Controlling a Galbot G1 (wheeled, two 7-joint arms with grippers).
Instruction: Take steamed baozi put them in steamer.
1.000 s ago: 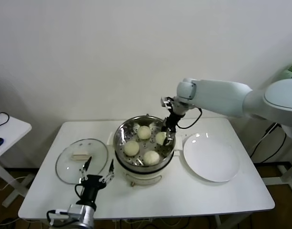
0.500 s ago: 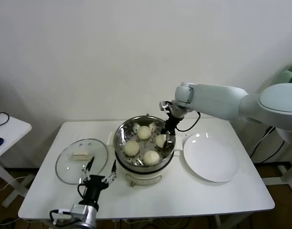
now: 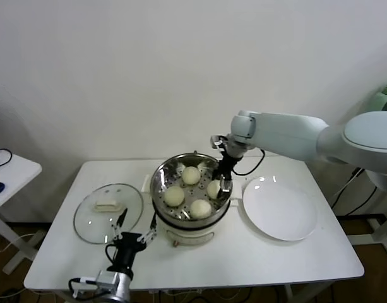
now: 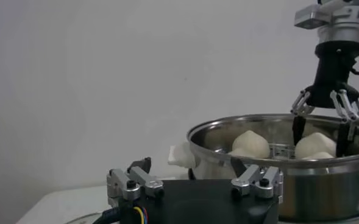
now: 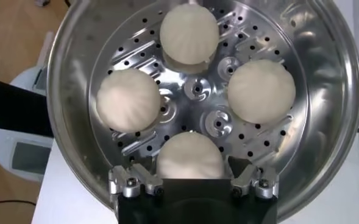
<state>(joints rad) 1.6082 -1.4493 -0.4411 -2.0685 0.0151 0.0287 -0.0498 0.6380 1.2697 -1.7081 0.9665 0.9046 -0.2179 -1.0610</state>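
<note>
Four buns (image 5: 189, 33) sit in the steamer (image 3: 160, 175); right gripper (image 3: 220, 181) spread open above one; left gripper (image 3: 134, 228) open, idle.

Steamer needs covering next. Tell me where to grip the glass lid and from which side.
Grip the white handle at the middle of the lid, coming straight down. The lid lies flat on the table with its handle up; the glass dome offers no other hold. The left gripper is nearest.

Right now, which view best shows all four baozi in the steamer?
The right wrist view: it looks straight down on all four baozi on the tray. The head view shows them smaller; the left wrist view shows only tops above the steamer rim.
</note>
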